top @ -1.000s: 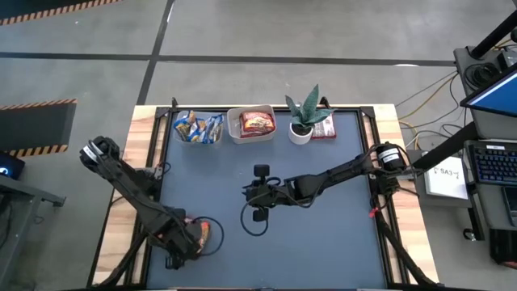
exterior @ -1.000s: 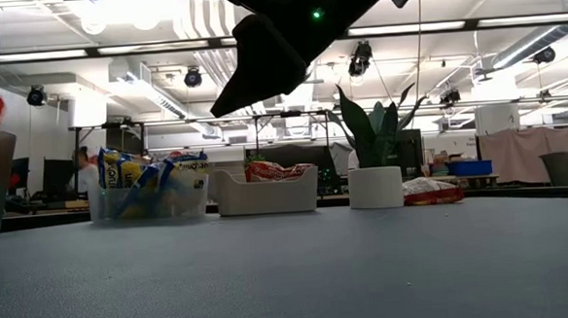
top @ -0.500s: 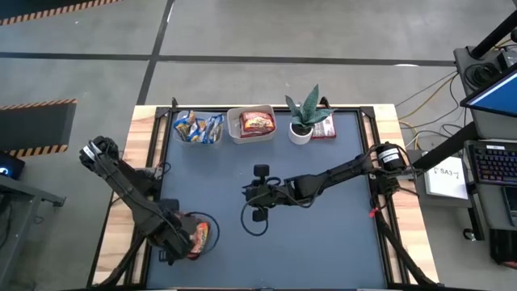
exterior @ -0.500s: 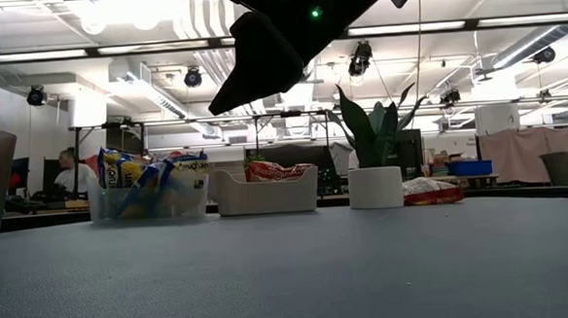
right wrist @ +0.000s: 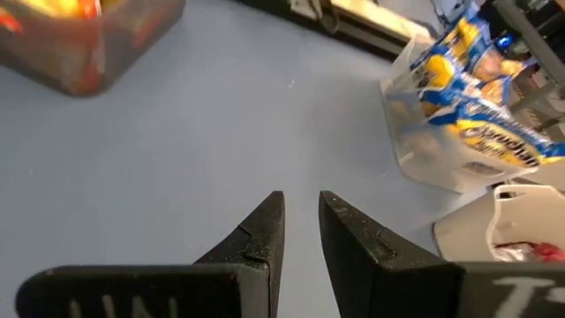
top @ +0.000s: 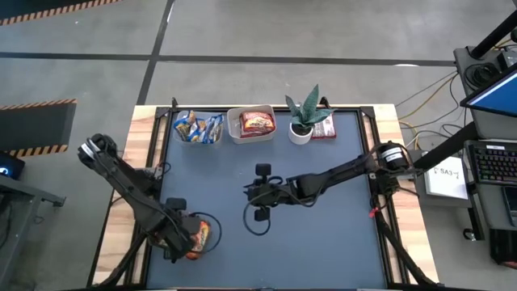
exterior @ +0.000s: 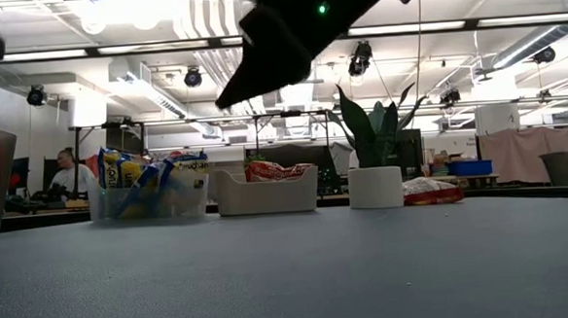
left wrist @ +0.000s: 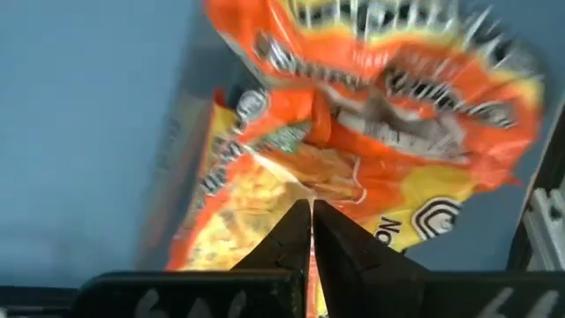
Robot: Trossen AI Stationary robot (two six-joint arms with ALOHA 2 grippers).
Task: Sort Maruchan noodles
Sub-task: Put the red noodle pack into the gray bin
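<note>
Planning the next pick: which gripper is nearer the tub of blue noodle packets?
Right. The right gripper hovers mid-table, a short way in front of the tub of blue noodle packets. The left gripper is at the table's near left corner, over the orange packets.

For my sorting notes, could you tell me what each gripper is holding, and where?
Left gripper pinches an orange noodle packet at its edge; right gripper holds nothing.
</note>
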